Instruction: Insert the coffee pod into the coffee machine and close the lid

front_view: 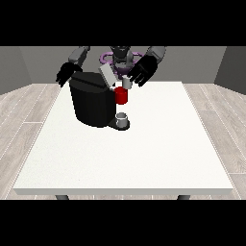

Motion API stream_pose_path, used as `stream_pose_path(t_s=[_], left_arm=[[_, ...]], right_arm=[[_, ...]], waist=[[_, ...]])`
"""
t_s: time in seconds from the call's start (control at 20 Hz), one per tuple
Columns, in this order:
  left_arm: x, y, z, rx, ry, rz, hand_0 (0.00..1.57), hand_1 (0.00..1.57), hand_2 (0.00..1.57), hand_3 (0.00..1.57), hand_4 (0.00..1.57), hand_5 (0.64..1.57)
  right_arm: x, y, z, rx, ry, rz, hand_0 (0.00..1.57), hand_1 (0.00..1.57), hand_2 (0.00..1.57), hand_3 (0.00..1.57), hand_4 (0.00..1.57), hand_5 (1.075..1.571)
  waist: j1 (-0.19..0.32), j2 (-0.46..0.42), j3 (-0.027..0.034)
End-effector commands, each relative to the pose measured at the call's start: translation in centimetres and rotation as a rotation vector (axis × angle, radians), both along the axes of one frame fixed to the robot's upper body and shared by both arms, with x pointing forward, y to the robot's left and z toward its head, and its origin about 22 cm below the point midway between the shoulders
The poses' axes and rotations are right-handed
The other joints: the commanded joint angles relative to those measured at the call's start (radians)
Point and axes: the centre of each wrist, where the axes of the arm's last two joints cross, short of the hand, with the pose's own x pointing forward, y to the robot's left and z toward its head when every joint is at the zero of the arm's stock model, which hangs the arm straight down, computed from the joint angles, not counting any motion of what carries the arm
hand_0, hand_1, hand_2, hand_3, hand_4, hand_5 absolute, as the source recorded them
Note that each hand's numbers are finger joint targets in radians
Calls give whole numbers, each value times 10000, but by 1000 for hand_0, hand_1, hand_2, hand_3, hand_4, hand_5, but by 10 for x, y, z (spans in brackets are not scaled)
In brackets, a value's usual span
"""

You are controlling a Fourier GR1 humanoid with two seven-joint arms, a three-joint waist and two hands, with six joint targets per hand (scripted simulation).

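Note:
A black coffee machine [91, 103] stands on the white table [125, 153] at its far left-centre. Its grey lid [107, 75] is tilted up and open. Below the lid sits the machine's red pod holder [121, 95], and a small grey cup [122, 117] rests on the machine's base. A small grey coffee pod [127, 83] is just above the red holder. The hand at the view's right [141, 72] is right beside the pod with its fingers curled at it. The hand at the view's left [67, 74] hangs behind the machine's left top corner, holding nothing.
The table's near half and right side hold nothing else. Wooden floor surrounds the table, with grey walls behind the robot.

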Motion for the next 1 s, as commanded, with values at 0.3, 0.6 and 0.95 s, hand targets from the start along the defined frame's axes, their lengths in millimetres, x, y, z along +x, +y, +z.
stream_pose_path(t_s=[0.3, 0.6, 0.95], left_arm=[[3, -18, -3, 157, 513, -535, 1316, 1316, 1328, 1225, 510, 1571], [4, -15, -14, 199, 79, -260, 1183, 1183, 1251, 1180, 499, 1571], [5, -19, -11, 152, 431, -566, 1204, 1204, 1279, 1208, 521, 1571]], right_arm=[[-3, -11, -9, 252, 291, -245, 0, 0, 0, 0, 498, 1571], [-7, 2, 1, 71, -98, -159, 0, 0, 0, 0, 538, 1571], [-7, -16, -7, 236, -25, -309, 0, 0, 0, 0, 448, 1571]], waist=[[169, -96, 2], [-133, 204, -2], [77, 138, 2]])
